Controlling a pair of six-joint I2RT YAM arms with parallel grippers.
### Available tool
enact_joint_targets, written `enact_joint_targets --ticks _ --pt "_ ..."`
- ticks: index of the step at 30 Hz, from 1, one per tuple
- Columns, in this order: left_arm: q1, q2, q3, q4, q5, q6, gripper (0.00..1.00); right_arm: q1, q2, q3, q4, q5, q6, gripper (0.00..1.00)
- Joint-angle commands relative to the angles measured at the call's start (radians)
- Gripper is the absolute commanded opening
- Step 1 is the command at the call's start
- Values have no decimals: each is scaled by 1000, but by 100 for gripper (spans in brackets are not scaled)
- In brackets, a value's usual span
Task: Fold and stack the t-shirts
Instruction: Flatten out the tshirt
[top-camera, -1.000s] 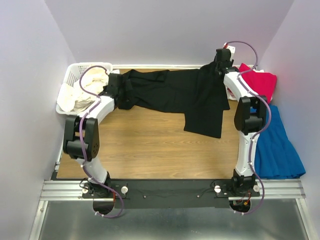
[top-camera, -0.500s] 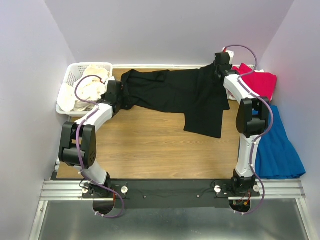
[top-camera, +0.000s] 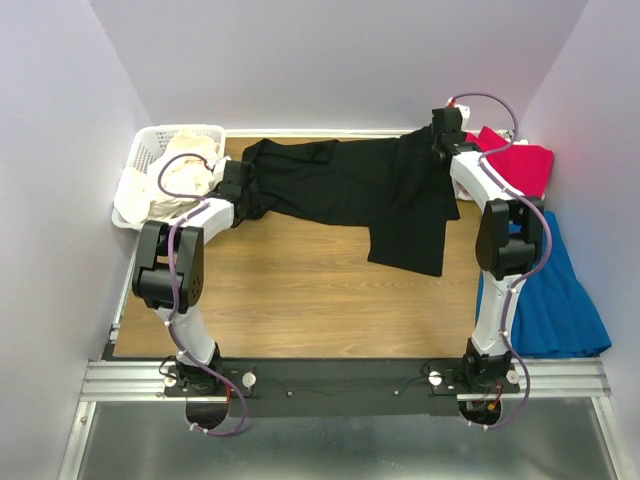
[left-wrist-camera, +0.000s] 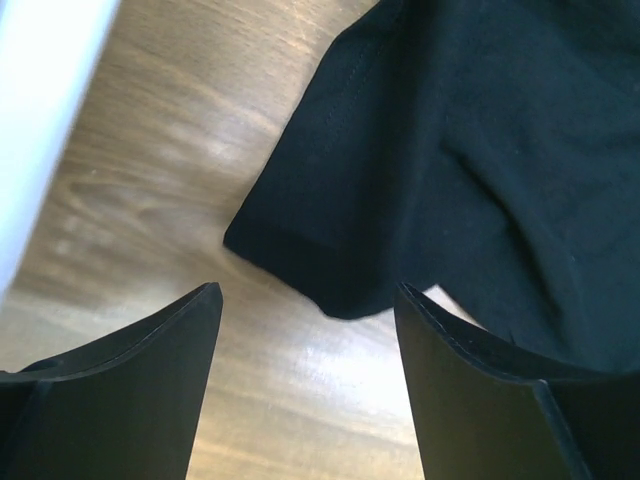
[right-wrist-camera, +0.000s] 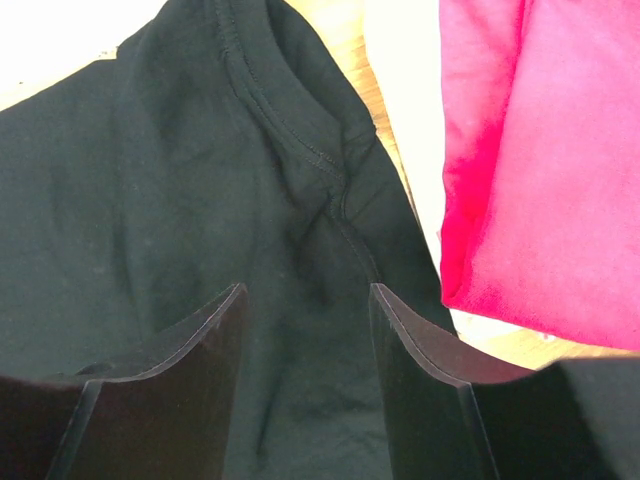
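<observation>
Black cotton t-shirt (top-camera: 340, 185) stretches between spread, empty tools: left tool (left-wrist-camera: 307, 292) at its sleeve, right tool (right-wrist-camera: 307, 290) at its shoulder.

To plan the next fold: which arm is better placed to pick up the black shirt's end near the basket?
Left. The left pincer hangs open just short of that hem of the black shirt; the right pincer is over the opposite end, beside the red shirt.

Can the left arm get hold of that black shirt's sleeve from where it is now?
Probably yes: the left gripper hangs open just short of the black t-shirt, only bare table before its sleeve hem.
</observation>
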Motion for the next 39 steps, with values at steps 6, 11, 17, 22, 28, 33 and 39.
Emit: enact_joint_targets --ticks 6,11,17,22,28,33,39 --pt "-1 71 85 -44 -127 -54 77 5 -38 -20 -11 -7 12 61" --pt "-1 73 91 -90 -197 -79 77 3 -32 -18 -13 -8 19 61" --pt "-2 99 88 -113 -197 -99 74 3 -24 -17 -17 -7 25 61" --pt "-4 126 86 -115 -187 -103 67 3 -26 -20 -20 2 26 61" --pt "-4 137 109 -126 -176 -105 57 5 -23 -15 -23 2 25 61" --pt "-4 158 120 -146 -167 -106 55 3 -26 -3 -25 -1 25 61" --pt "-4 186 143 -173 -156 -100 49 3 -29 -15 -27 8 26 61"
